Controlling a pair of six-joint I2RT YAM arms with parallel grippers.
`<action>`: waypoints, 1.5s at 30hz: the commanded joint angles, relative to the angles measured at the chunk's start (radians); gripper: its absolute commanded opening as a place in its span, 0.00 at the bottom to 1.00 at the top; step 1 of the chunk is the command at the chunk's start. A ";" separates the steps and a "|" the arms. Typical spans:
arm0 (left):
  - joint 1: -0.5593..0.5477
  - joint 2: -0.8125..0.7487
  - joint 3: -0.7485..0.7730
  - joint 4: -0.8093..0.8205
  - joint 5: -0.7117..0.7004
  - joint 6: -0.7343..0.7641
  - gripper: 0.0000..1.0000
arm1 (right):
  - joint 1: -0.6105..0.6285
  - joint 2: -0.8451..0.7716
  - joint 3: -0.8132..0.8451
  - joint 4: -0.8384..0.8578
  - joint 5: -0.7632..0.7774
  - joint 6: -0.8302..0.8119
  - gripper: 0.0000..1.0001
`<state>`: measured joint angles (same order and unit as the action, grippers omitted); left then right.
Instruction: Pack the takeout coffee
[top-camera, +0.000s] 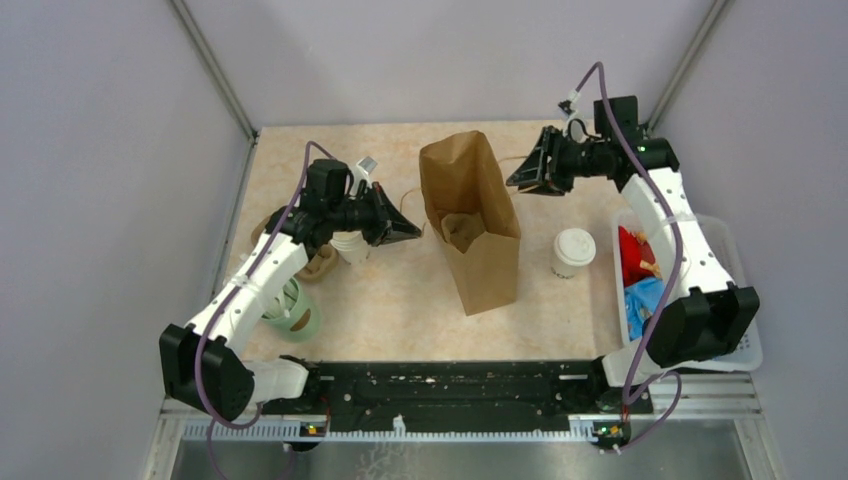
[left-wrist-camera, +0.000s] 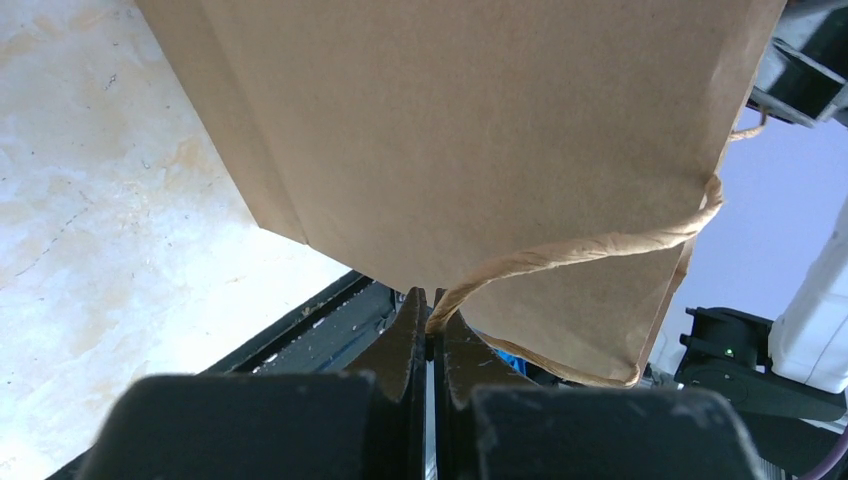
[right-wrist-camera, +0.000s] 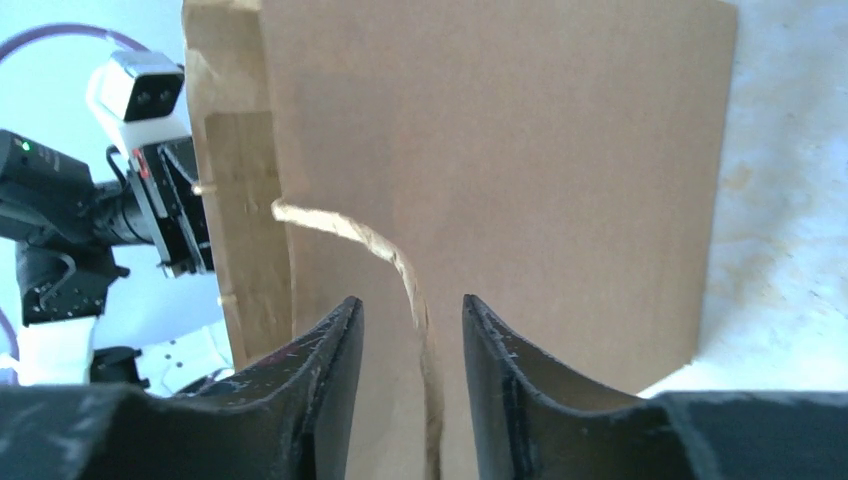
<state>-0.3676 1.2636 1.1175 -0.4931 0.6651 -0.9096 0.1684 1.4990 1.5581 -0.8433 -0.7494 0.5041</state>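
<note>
While the bag (left-wrist-camera: 450, 130) fills both wrist views, left hand (left-wrist-camera: 428, 312) pinches its handle (left-wrist-camera: 580, 245); right hand (right-wrist-camera: 410, 310) gapes.

A robotics lab cell (bare grey panels (top-camera: 100, 150), aluminium struts (top-camera: 215, 70)) enclosing a beige tabletop (top-camera: 400, 300).

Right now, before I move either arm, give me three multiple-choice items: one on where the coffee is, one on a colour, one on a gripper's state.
1. Where is the takeout coffee relative to the brown paper bag?
A. inside it
B. outside, between it and the white basket
C. in the basket

2. What colour is its lid?
A. black
B. white
C. brown

3. What is the left gripper doing?
A. shut on the bag's handle
B. open
C. shut on a cup

Answers:
1. B, the top view shows it standing right of the bag.
2. B, the cap is plainly white.
3. A, the left wrist view shows the jaws pinching the twine.
</note>
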 joint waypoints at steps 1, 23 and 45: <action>0.001 -0.019 0.018 -0.004 0.006 0.032 0.00 | 0.006 -0.075 0.164 -0.210 0.106 -0.133 0.47; 0.000 0.005 0.074 -0.029 0.029 0.065 0.00 | -0.032 -0.087 0.577 -0.568 0.709 -0.255 0.89; 0.000 0.070 0.101 -0.036 0.109 0.087 0.00 | -0.105 0.043 -0.087 -0.318 0.761 -0.234 0.98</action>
<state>-0.3676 1.3270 1.1828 -0.5499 0.7422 -0.8463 0.0834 1.5459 1.4590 -1.2167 0.0097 0.2871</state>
